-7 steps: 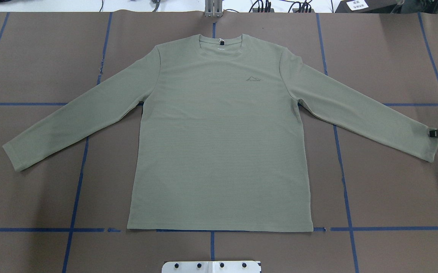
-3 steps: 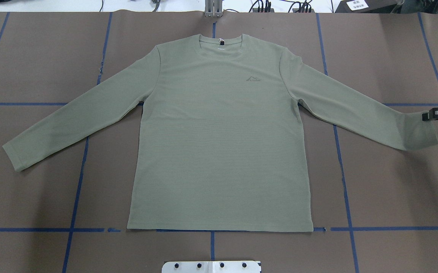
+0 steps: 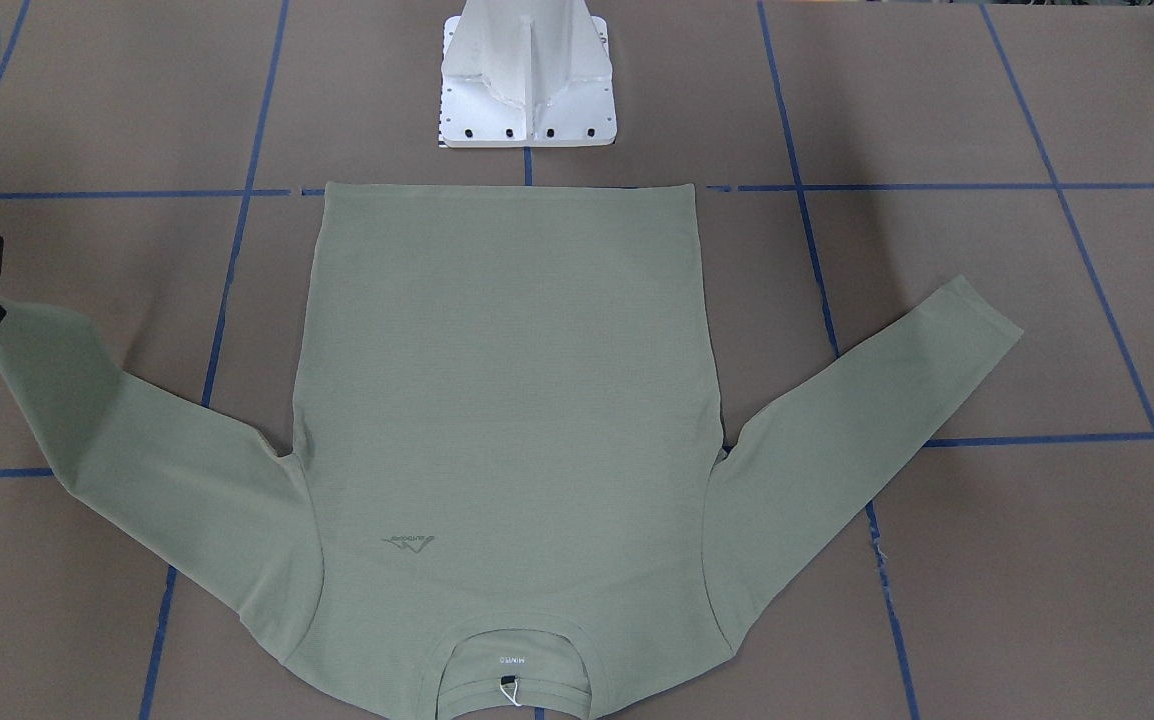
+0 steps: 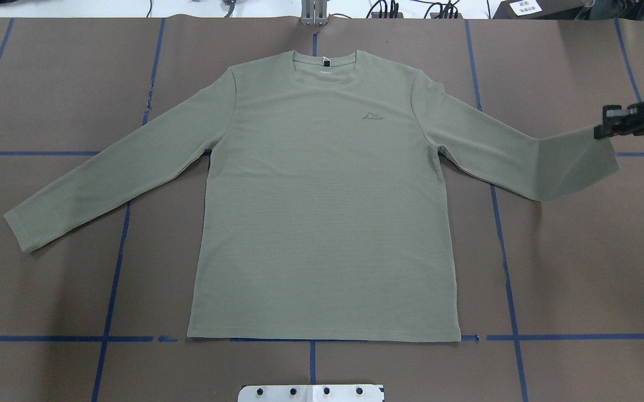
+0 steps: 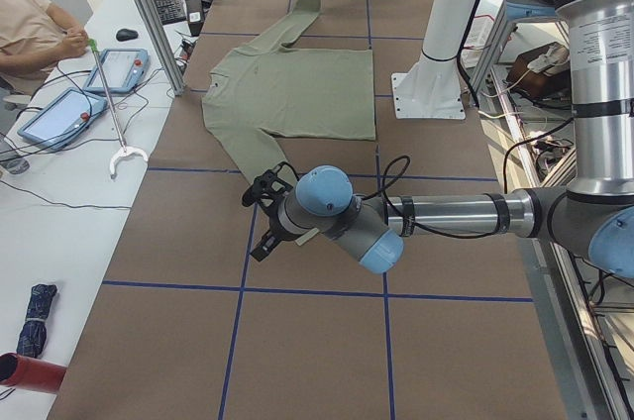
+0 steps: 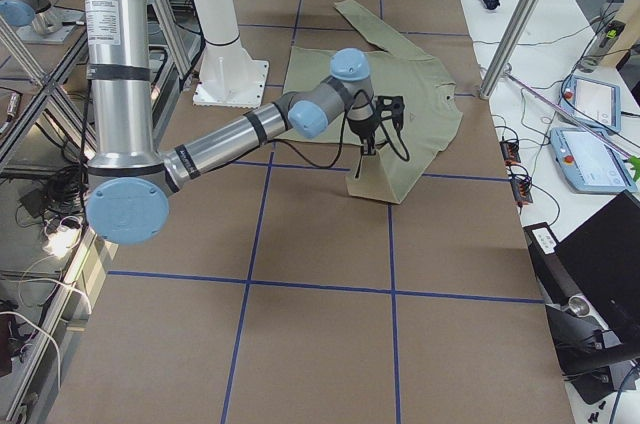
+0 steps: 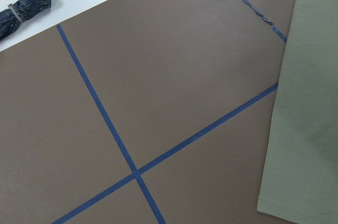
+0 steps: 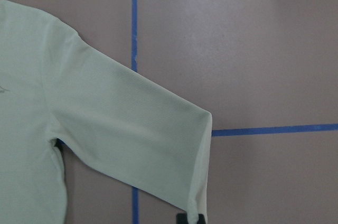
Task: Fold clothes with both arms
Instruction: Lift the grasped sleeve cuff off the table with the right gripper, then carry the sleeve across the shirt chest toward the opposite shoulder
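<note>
the right end effector, at the overhead frame's right edge, was clenched on the sleeve cuff of the shirt, lifting it off the bench, likely to fold it inward. the shirt's body lay flat mid-frame. the left end effector was empty, though i cannot tell whether it was open or closed.

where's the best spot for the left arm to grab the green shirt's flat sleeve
Probably the cuff at its far corner, coming in low from the outer end of the table. It lies flat with bare surface beyond it, and the right gripper holds the shirt by its other cuff likewise.
</note>
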{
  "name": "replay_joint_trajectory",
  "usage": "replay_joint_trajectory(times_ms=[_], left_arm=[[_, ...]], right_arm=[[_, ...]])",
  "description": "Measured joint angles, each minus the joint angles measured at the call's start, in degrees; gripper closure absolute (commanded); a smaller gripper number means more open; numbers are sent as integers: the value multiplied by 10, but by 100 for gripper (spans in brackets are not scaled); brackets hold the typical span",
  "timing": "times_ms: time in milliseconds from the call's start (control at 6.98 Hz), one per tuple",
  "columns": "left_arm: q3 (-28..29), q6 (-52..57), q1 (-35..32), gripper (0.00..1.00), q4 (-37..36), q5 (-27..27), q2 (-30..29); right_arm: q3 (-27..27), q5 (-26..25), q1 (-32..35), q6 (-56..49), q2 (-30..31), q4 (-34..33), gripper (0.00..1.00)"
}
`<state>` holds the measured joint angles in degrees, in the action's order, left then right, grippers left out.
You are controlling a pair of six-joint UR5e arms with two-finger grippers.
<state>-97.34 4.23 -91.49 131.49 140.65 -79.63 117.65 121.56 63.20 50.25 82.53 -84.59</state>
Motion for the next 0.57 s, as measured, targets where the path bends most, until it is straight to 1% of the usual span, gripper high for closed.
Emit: replay_joint_trajectory(times_ms=[143, 286, 430, 573], left_arm=[[0, 0, 0, 0, 0, 0, 0], [1, 0, 0, 0, -1, 0, 0], [3, -1, 0, 0, -1, 0, -1], [6, -1, 0, 0, -2, 0, -1]], right_arm=[[5, -34, -30, 36, -115, -134, 100], [-19, -82, -69, 81, -232, -240, 100], [-72, -121, -103, 130, -337, -298, 100], [-138, -158, -135, 173, -425, -320, 100]])
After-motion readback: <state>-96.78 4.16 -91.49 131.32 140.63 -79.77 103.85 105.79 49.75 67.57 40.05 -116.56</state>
